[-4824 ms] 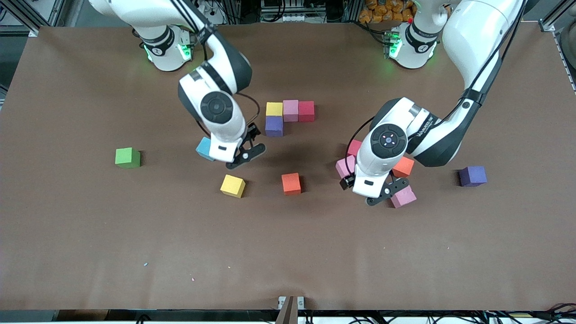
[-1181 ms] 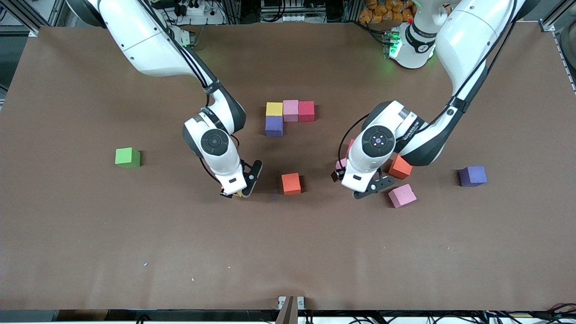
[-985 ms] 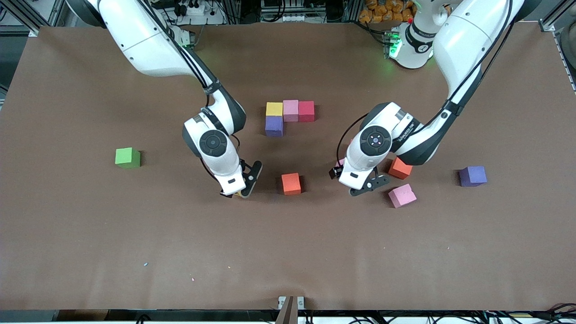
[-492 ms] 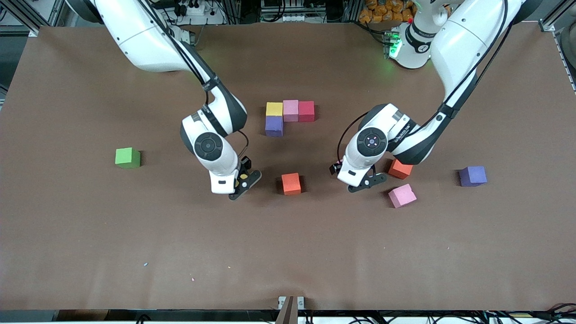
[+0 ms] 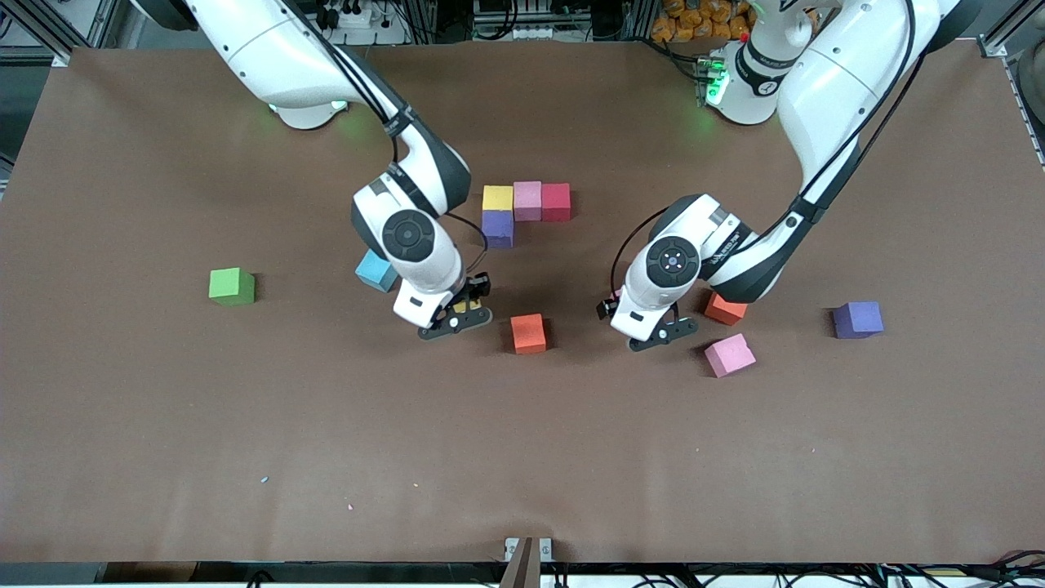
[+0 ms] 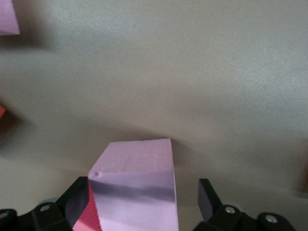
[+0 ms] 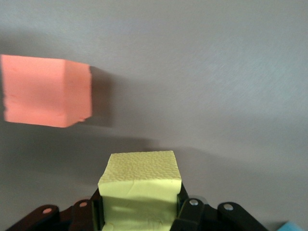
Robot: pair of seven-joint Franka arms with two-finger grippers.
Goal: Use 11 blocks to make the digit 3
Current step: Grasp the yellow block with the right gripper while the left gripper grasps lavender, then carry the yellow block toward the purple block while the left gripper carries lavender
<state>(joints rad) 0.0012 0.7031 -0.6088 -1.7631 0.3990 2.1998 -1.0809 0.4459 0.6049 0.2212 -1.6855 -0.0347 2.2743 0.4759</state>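
**A:** What is the right gripper [image 5: 459, 311] doing?

**B:** It is clamping a yellow cube [image 7: 139, 185] between its fingers and holding it up over bare table, beside the orange cube [image 5: 528, 333] on the side toward the right arm's end. The blue cube [image 5: 375, 270] is sitting on the table near that arm's wrist.

**A:** And the digit 3 itself?

**B:** It is only starting: a yellow cube in the row [image 5: 497, 198], a light pink cube in the row [image 5: 527, 200] and a red cube [image 5: 556, 202] are touching in a line, with a purple cube [image 5: 497, 228] touching the yellow one on its nearer face.

**A:** So where should the carried cube be heading?

**B:** My judgement is the slot just nearer the front camera than the purple cube. It should be coming down square to the row, faces parallel, and touching without shoving the purple one (these look light and easy to nudge).

**A:** The left gripper [image 6: 139, 207]?

**B:** Its fingers are standing wide apart, straddling a light pink cube [image 6: 137, 180] that is lying on the table, with a red face showing tight against it. Closing there risks catching both, so it should be centring on the pink one first. A second orange cube [image 5: 724, 309], a loose pink cube [image 5: 729, 354] and a second purple cube [image 5: 857, 318] are lying toward the left arm's end, and a green cube [image 5: 231, 286] is lying toward the right arm's end
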